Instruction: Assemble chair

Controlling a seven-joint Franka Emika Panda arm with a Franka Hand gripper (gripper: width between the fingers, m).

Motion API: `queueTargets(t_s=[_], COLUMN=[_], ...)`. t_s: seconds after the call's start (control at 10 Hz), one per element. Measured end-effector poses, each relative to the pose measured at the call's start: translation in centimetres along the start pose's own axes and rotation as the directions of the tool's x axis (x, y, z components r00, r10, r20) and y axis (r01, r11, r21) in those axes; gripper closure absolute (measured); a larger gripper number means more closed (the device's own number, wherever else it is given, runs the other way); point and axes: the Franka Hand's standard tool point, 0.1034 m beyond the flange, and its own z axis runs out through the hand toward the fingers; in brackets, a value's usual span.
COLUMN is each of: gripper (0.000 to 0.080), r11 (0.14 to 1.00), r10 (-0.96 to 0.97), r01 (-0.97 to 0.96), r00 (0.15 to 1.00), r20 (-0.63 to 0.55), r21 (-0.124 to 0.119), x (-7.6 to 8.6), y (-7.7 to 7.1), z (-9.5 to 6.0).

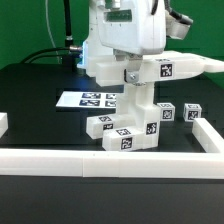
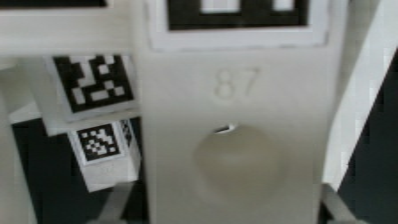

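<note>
In the exterior view my gripper hangs over the partly built chair, which stands by the front rail. It is shut on a white chair slab with black-and-white tags that juts toward the exterior view's right, above an upright white part. In the wrist view the slab fills the space between my fingers, with a tag at its far end. My gripper grips its sides. Beside the slab, other tagged chair parts lie lower down.
Two loose tagged cubes stand to the exterior view's right of the chair. The marker board lies behind it. A long white rail borders the front, and another rail runs along the right side.
</note>
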Motion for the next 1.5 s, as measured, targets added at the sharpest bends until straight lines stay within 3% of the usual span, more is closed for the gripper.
queueTargets(t_s=[0.8, 1.1, 1.5], gripper=[0.0515, 0.0515, 0.0515], r11=[0.998, 0.999, 1.0], r10=[0.061, 0.045, 0.019], r01=[-0.061, -0.045, -0.019], r00=[0.998, 0.999, 1.0], r20=[0.004, 0.0, -0.002], r21=[0.001, 0.003, 0.001], x=[-0.1, -0.2, -0.5], y=[-0.1, -1.3, -1.4], z=[0.1, 0.1, 0.1])
